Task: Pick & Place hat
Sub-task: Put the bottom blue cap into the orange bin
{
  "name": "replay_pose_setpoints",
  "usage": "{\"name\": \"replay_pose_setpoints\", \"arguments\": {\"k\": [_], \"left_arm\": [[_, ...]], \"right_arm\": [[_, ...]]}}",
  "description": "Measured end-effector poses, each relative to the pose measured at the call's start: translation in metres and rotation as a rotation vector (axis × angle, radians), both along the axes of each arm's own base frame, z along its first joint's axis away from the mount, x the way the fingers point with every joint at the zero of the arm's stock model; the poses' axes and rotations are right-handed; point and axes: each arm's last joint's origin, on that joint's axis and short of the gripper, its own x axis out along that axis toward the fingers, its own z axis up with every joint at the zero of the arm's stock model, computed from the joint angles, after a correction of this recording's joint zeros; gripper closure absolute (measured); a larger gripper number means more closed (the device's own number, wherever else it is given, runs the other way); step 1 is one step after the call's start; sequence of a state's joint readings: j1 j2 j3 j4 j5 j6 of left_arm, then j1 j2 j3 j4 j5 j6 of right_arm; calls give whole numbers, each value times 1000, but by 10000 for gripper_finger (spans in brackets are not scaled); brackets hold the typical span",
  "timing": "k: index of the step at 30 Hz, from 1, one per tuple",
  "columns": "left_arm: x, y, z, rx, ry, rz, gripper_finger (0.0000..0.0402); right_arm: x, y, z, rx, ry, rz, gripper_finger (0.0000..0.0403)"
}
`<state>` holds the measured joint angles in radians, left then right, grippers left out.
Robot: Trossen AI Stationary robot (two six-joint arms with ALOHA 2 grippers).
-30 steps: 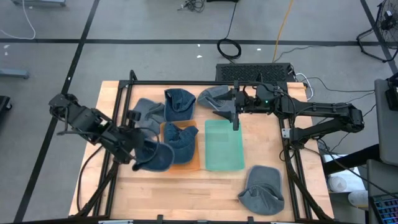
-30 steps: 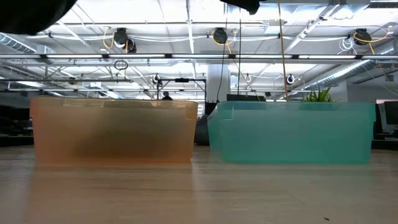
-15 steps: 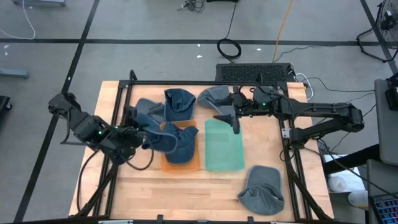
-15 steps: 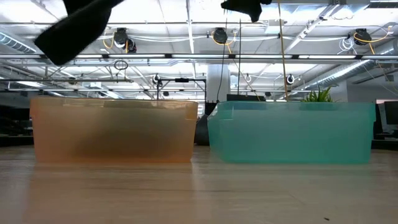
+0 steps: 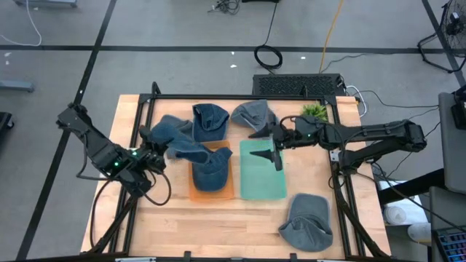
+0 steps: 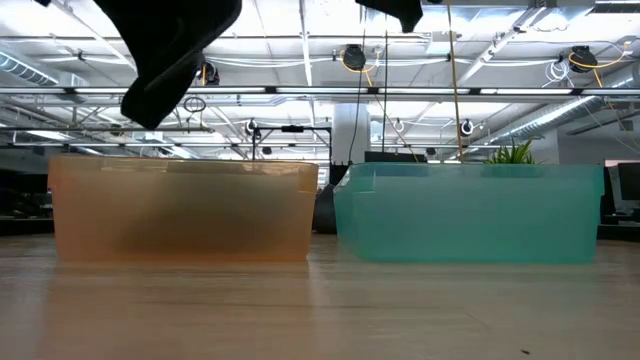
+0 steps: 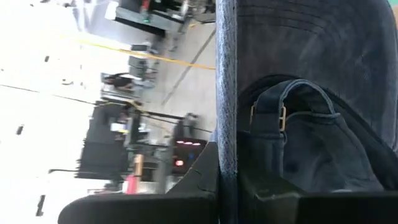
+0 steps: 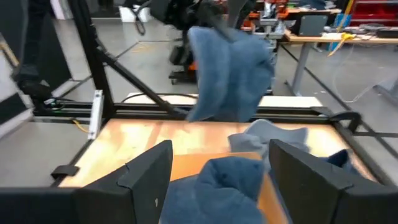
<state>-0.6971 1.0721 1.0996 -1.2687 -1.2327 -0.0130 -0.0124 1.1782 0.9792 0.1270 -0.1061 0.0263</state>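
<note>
6 hats showed: 1 (image 5: 186, 149) hung clenched in the left gripper (image 5: 162, 155) above the orange bin (image 5: 211, 191), 1 lay inside it, 4 on the table (image 5: 182, 218). The right gripper (image 5: 274, 151) hovered released over the green bin (image 5: 262, 182), 1 of 2 bins.

The left gripper (image 5: 162, 154) has carried its blue hat (image 5: 191, 151) from the left side of the orange bin (image 5: 211, 191) toward the back. The right gripper (image 5: 274, 156) has moved from the back hats out over the green bin (image 5: 262, 185).
</note>
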Motion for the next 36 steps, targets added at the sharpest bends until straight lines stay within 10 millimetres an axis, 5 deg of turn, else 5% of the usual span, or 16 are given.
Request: {"name": "replay_pose_setpoints", "arguments": {"k": [18, 36], "left_arm": [[5, -2, -50, 235, -104, 71, 391], [28, -9, -39, 419, -9, 119, 391]], "right_arm": [[-15, 2, -67, 123, -168, -5, 149], [-21, 1, -67, 371, -273, -25, 149]]}}
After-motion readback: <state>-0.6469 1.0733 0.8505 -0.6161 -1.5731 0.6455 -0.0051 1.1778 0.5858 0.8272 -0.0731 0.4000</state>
